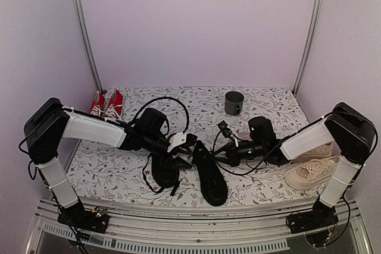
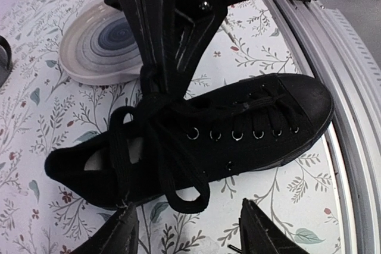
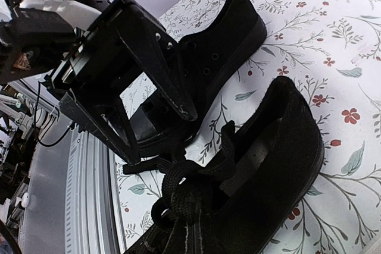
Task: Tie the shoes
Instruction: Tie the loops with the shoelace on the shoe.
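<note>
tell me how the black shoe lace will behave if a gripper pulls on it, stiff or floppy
Probably floppy: the lace lies in a limp loop draped off the black shoe onto the table. It looks flat and woven, so likely grippy, not slippery. The canvas-looking shoe seems light, so a firm tug may drag it unless the left gripper, jaws spread beside it, braces it.

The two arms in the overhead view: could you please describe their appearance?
Both the left arm and the right arm have white link covers between bulky black joints, with thin black cables looping loose beside them. The black wrist units end in dark jaws. No markings are legible.
</note>
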{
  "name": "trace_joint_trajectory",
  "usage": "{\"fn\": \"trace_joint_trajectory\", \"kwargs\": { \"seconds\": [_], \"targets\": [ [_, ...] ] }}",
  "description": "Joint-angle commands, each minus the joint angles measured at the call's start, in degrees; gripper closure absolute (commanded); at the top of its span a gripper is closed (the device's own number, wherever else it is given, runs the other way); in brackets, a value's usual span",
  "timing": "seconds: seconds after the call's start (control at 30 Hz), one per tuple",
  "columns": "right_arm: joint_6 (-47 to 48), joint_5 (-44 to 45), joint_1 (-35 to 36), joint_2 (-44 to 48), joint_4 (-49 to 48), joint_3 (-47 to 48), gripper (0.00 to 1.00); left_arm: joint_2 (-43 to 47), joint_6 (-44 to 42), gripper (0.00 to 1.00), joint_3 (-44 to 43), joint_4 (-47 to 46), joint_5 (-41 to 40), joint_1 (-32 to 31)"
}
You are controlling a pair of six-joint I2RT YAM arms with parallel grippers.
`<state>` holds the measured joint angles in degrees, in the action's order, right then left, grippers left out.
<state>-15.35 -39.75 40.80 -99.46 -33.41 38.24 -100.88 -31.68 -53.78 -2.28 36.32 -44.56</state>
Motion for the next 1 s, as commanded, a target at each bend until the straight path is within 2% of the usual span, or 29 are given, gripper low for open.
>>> {"fn": "trace_joint_trajectory", "kwargs": {
  "seconds": [0.0, 0.3, 0.43, 0.57, 0.63, 0.67, 0.97],
  "targets": [
    [0.85, -0.41, -0.21, 0.43, 0.63, 1.34, 0.99, -0.04, 5.2, 0.42, 1.32, -5.08, -3.16, -1.38],
    [0.85, -0.08, -0.24, 0.84, 0.84, 1.27, 0.99, -3.69, 6.61, 0.47, -1.06, -5.75, -4.23, -2.53],
    [0.85, -0.08, -0.27, 1.02, 1.11, 1.15, 0.99, -4.9, 6.98, 0.56, -1.82, -5.28, -3.69, -2.68],
    [0.94, 0.3, -0.28, 1.57, 1.33, 1.05, 0.99, -5.2, 7.31, 0.74, -2.21, -5.23, -2.74, -3.09],
    [1.01, 0.85, -0.26, 2.0, 1.54, 0.74, 0.99, -5.02, 7.39, 0.94, -1.93, -4.75, -2.3, -3.12],
    [1.02, 1.27, -0.3, 2.32, 1.65, 0.48, 0.99, -4.76, 7.49, 1.0, -1.63, -4.43, -1.98, -3.11],
    [0.7, 1.96, -1.01, 3.48, 1.99, -2.02, 0.99, -3.8, 7.7, 1.0, 0.65, -0.54, -2.09, -3.09]
  ]
}}
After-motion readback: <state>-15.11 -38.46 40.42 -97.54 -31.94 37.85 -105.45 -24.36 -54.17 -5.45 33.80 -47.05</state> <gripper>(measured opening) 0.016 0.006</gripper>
